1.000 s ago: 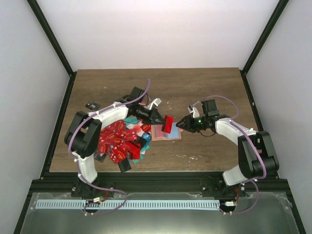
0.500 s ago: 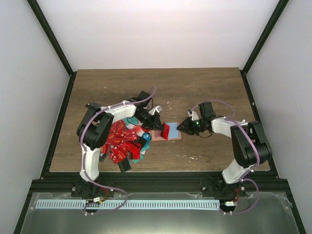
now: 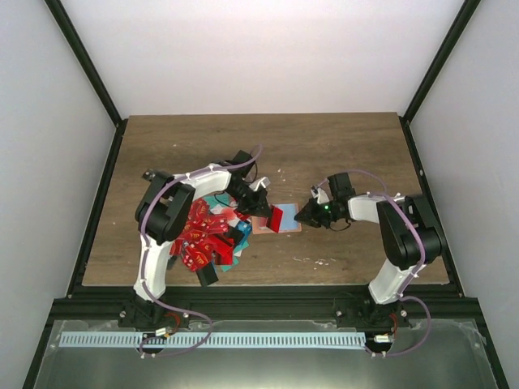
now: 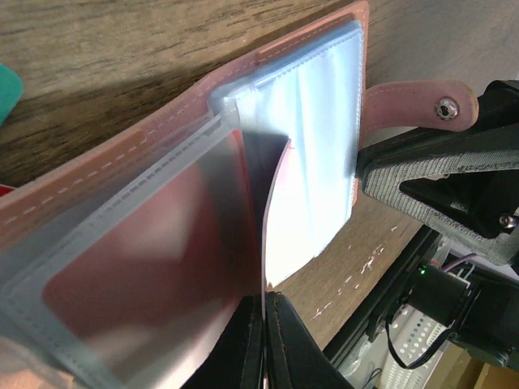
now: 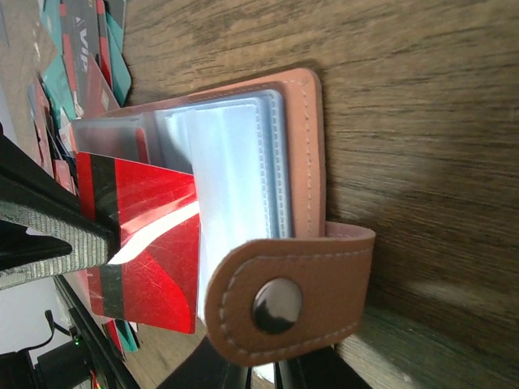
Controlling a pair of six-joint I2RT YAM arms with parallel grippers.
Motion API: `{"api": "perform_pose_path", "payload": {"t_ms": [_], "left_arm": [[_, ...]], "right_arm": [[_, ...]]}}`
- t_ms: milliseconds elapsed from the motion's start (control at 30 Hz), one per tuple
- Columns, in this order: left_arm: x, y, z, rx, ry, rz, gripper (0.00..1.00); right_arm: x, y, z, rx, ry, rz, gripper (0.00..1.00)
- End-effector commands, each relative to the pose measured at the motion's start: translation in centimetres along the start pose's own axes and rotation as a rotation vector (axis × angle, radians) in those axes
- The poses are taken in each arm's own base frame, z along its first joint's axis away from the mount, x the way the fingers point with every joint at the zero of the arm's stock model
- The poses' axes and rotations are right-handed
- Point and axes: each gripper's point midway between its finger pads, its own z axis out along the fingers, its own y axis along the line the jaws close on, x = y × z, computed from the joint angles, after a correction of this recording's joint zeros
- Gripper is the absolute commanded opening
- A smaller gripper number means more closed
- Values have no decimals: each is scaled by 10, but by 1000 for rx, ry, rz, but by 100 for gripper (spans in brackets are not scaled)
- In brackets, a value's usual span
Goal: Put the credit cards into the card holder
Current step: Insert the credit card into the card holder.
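Card holder (image 5: 304, 146) open on worktop (image 3: 340, 154), centre. Left fingers (image 3: 266, 212) clamped on red card (image 5: 150, 243), its edge at clear sleeves (image 5: 235, 170). Right fingers (image 3: 304, 215) at holder's edge under snap strap (image 5: 292, 284), nearly closed. We judge: pin holder down, slide card in flat, edge-first.

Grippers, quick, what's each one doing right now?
Left gripper: closed, holding a red card.
Right gripper: jaws nearly together at the strap of the card holder; grip cannot be told.

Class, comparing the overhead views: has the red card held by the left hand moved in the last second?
Yes. The red card has shifted slightly toward the near edge of the table, at the card holder.
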Motion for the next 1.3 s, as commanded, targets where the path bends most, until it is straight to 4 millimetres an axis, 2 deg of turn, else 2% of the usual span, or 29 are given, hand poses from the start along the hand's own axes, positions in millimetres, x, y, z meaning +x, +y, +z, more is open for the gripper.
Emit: {"api": "perform_pose_path", "payload": {"t_ms": [0, 500, 867, 1267], "left_arm": [[0, 5, 7, -9, 25, -11, 4], [-12, 4, 14, 21, 14, -20, 4], [-21, 3, 17, 30, -13, -34, 4], [-25, 3, 25, 36, -21, -45, 4]], "right_arm": [[2, -5, 5, 17, 3, -10, 10], [2, -7, 8, 20, 11, -12, 8], [-1, -8, 0, 63, -9, -35, 7], [7, -16, 3, 81, 7, -17, 5]]}}
